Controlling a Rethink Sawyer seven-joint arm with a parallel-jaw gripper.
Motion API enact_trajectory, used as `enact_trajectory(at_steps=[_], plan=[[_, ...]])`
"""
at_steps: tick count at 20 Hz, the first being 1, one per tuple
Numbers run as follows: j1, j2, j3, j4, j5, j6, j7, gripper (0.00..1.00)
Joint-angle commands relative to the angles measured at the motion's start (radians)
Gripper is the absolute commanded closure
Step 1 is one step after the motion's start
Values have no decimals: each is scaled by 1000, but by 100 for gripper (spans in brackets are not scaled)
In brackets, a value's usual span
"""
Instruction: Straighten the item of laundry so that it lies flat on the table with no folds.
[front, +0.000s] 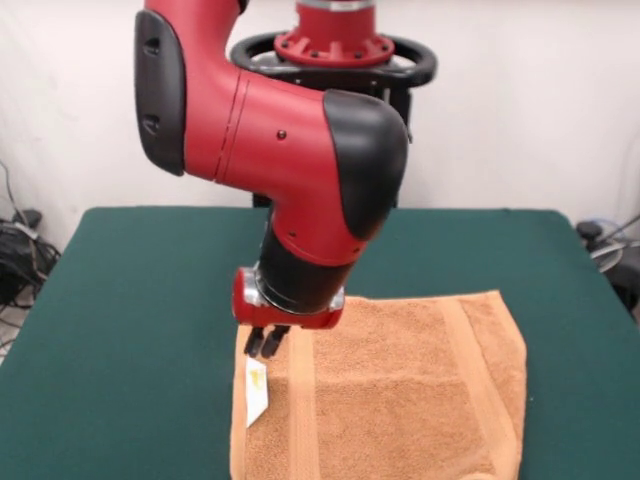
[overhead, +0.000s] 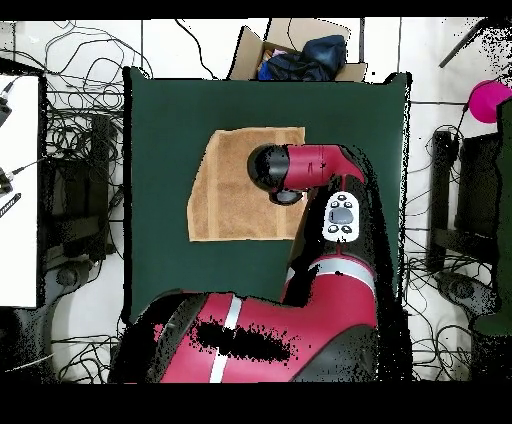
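The orange-tan towel (front: 400, 385) lies spread on the dark green table (front: 140, 300) at the near right, with band stripes running near both ends. Its near edge runs off the bottom of the front view. A small white tag (front: 256, 388) shows at its left edge. My gripper (front: 265, 343) hangs just above the towel's far left corner, fingers close together, with nothing seen between them. In the overhead view the towel (overhead: 235, 190) lies mid-table (overhead: 160, 150); the arm's wrist covers its right edge and hides the gripper.
The red arm (front: 290, 150) bends over the table's middle. In the overhead view a cardboard box (overhead: 250, 50) holding dark cloth stands beyond the table's far edge. Cables lie on the floor around the table. A pink object (overhead: 488, 100) is at the right.
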Motion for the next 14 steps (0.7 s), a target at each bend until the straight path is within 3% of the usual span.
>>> enact_trajectory(at_steps=[1,14], plan=[[9,12,-25,65,-11,122,114,100],[-26,33,-5,119,43,272,107,100]])
